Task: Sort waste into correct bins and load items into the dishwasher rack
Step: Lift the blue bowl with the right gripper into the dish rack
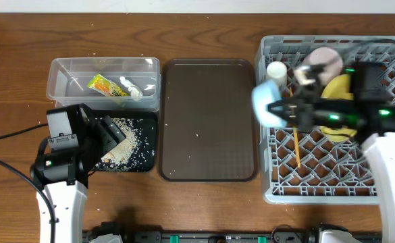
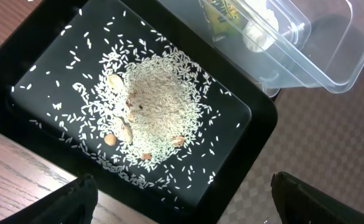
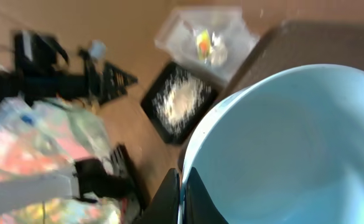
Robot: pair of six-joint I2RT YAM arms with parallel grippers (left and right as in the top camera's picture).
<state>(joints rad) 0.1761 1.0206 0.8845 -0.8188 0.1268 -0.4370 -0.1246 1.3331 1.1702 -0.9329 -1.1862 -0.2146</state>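
The dark brown tray [image 1: 208, 120] lies bare but for a few grains, and the tabletop [image 1: 204, 34] behind it is free. Left of it, the left arm [image 1: 65, 158] hangs over the black tray [image 1: 138, 167], with the clear tub [image 1: 63, 77] behind walling that side. Right of it, the right end effector [image 1: 281, 106] holds the light blue bowl [image 1: 263, 98] over the grey rack's [image 1: 319, 183] nearest edge, blocking entry there.

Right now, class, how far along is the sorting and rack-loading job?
Done: wrapper and tissue lie in the clear tub, rice in the black tray; white cup, pink cup, yellow plate and chopsticks sit in the rack. In hand: the right gripper is shut on the blue bowl, over the rack's rim. Left: setting that bowl down. The left gripper hangs open over the black tray.
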